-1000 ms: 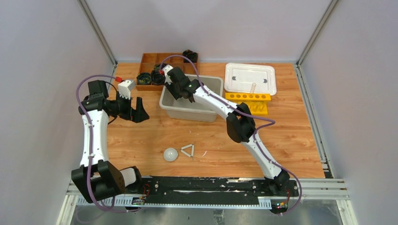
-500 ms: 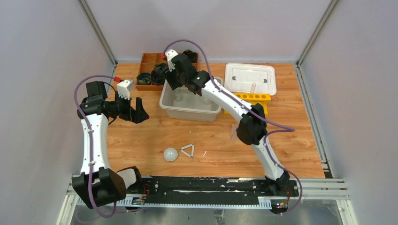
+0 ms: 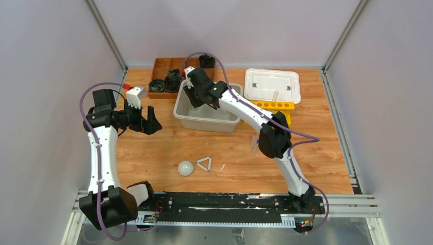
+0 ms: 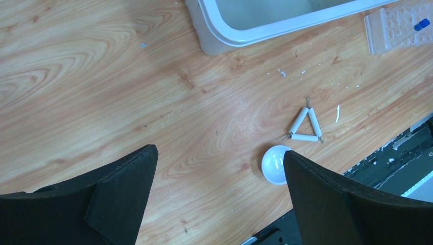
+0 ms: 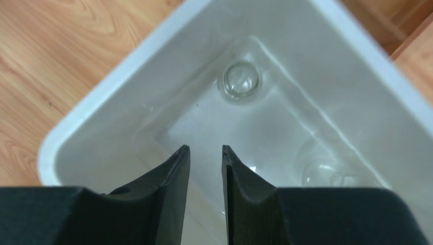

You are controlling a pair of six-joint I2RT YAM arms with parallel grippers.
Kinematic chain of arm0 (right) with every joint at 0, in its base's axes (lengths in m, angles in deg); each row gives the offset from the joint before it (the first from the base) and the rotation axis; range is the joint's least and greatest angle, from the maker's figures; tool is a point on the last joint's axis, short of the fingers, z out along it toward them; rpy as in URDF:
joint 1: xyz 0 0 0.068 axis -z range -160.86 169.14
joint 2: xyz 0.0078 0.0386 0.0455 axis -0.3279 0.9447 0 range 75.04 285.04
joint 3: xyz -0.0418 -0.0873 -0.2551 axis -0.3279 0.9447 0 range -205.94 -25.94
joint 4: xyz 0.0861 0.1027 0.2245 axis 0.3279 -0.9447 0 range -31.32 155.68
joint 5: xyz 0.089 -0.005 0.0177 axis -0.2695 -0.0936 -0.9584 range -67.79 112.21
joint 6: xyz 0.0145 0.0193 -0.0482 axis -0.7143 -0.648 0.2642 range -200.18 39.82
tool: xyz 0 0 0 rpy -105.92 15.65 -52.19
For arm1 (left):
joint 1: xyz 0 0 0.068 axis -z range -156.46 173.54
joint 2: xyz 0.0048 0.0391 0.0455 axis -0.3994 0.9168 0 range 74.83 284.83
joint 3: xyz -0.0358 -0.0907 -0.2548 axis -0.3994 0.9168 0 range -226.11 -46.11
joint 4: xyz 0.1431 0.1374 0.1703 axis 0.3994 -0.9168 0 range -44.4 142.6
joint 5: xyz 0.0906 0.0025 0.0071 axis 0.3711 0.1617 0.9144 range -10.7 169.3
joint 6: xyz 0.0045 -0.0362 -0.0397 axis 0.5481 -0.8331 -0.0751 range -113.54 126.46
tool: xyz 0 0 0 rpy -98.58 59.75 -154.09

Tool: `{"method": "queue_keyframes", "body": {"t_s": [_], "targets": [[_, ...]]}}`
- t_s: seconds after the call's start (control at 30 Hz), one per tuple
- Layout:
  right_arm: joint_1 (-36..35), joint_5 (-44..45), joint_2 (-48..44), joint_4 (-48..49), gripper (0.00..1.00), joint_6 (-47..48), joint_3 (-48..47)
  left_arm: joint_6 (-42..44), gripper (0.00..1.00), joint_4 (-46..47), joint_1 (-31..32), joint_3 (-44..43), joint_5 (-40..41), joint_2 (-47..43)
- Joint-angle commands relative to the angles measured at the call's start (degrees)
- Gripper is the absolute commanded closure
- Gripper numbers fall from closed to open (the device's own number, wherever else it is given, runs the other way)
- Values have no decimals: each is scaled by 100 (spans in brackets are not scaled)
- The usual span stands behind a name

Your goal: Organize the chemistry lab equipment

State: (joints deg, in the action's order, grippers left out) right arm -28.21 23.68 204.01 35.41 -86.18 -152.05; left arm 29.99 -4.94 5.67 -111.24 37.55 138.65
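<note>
My left gripper (image 3: 147,124) (image 4: 219,152) is open and empty, held above bare table left of the grey bin (image 3: 231,123). The white dome (image 3: 186,168) (image 4: 276,164) and white triangle (image 3: 205,164) (image 4: 305,125) lie side by side near the front edge. My right gripper (image 3: 196,100) (image 5: 206,148) hangs over the bin's left end, its jaws a narrow gap apart with nothing between them. Two small clear beakers (image 5: 239,81) (image 5: 319,171) stand in the bin (image 5: 92,109). A clear plastic rack (image 4: 398,30) holds a blue-capped tube (image 4: 422,23). The yellow rack (image 3: 270,108) lies right of the bin.
A white lidded tray (image 3: 271,85) sits at the back right. A brown wooden divided tray (image 3: 164,66) with black coiled objects (image 3: 156,86) stands behind the bin. The right arm's elbow (image 3: 269,139) hangs over the table's middle right.
My right gripper rose from the bin's far left corner and moved slightly right and nearer, over the bin's left end. The left arm has barely moved.
</note>
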Motion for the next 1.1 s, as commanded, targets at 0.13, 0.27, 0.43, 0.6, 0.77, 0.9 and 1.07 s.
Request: {"method": "queue_keyframes", "body": {"t_s": [0.13,0.27,0.43,0.6,0.77,0.9,1.07], "targets": [[8,-518,556,-758,68,-315,-184,21,0,41,3,49,-54,-379],[2,-863,551,-885,70,-425,33,216,0,6,7,169,-170,-572],[-64,-1132,248,-800,72,-631,669,555,0,-108,14,278,-263,-687],[-189,-1158,-132,-558,73,-862,1254,536,0,-108,14,256,-197,-620],[-351,-1204,-404,-245,73,-1107,1612,483,0,-108,12,154,-246,-616],[-449,-1033,-365,-274,70,-1071,1367,401,0,-103,15,109,-219,-557],[-435,-385,-672,-647,60,-808,779,296,0,-108,15,65,-131,-496]]}}
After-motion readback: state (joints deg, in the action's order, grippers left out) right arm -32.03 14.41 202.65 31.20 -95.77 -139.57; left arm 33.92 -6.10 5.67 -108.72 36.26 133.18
